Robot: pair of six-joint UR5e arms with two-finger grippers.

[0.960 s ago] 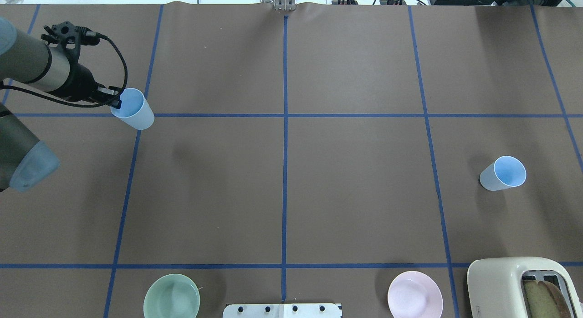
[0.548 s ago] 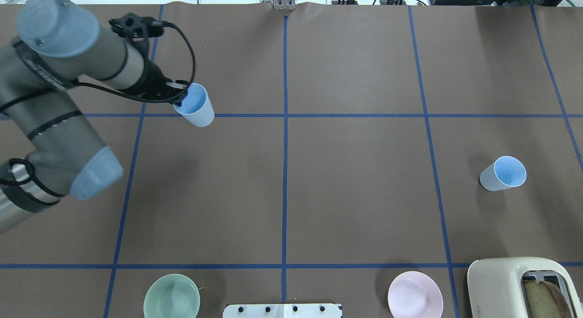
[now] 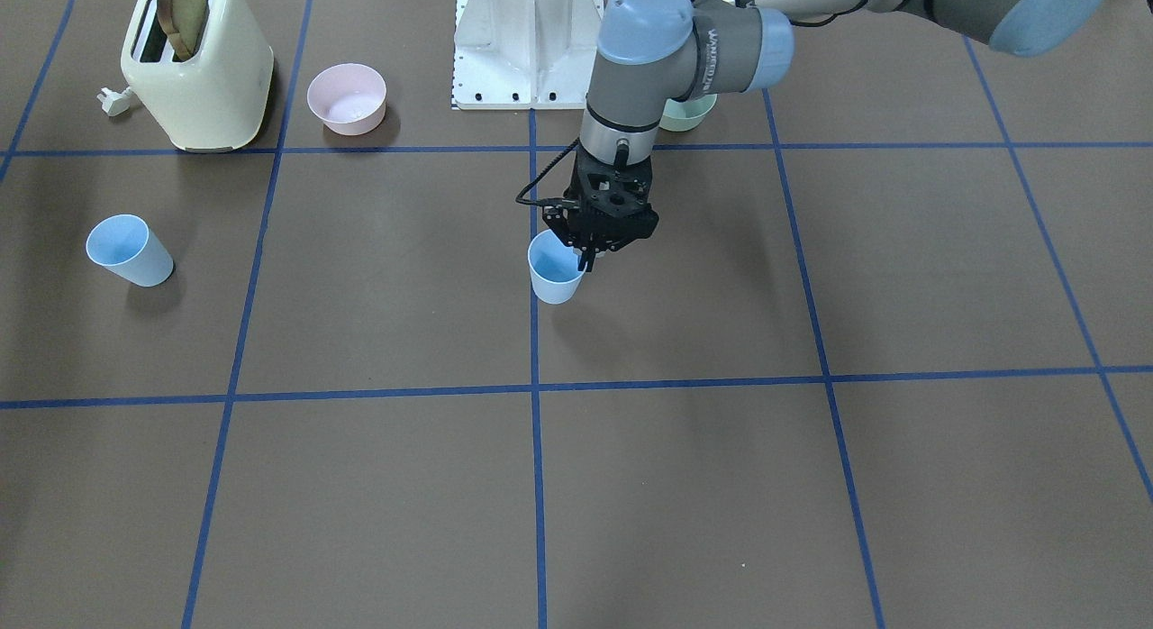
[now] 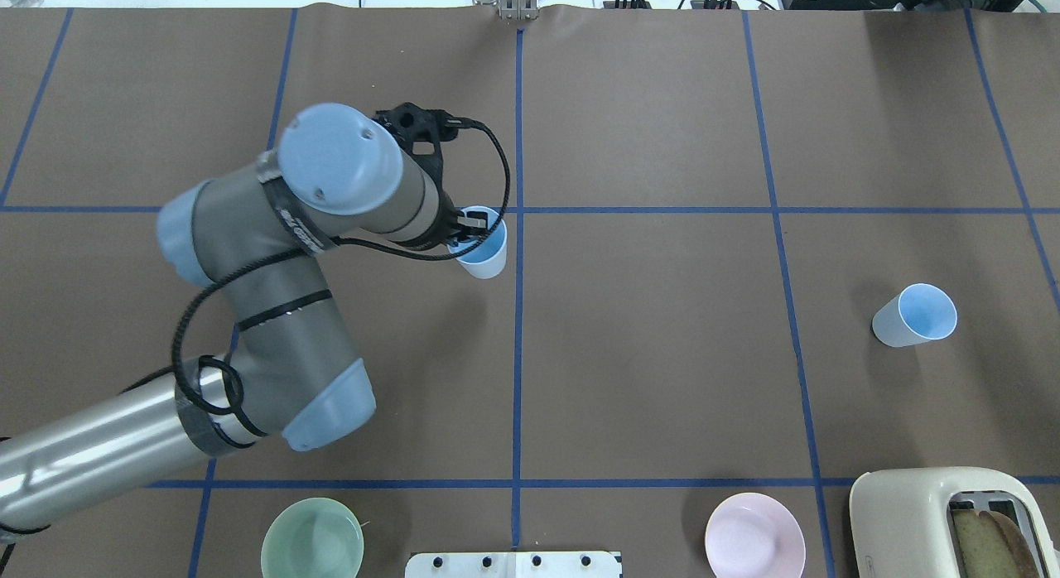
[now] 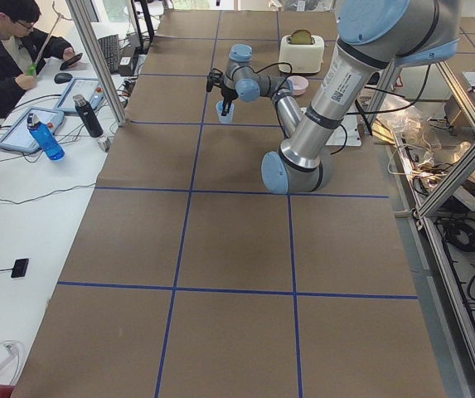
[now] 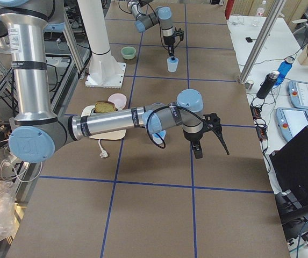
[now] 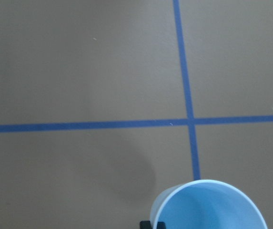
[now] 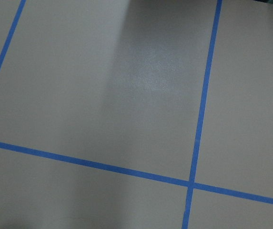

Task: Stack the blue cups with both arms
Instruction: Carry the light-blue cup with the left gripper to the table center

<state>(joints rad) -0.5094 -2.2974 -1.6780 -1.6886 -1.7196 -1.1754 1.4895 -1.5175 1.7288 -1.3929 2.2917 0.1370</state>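
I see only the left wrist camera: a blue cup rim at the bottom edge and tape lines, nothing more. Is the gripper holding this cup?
Observer: Yes. The left gripper pinches the rim of the held cup, one finger inside it and one outside.
Operator: Where is the second cup?
Observer: The other cup stands upright, alone, far on the robot's right side.
Operator: And the right arm?
Observer: The right gripper hangs over the table and touches no cup. Whether it is open or shut, I cannot tell.
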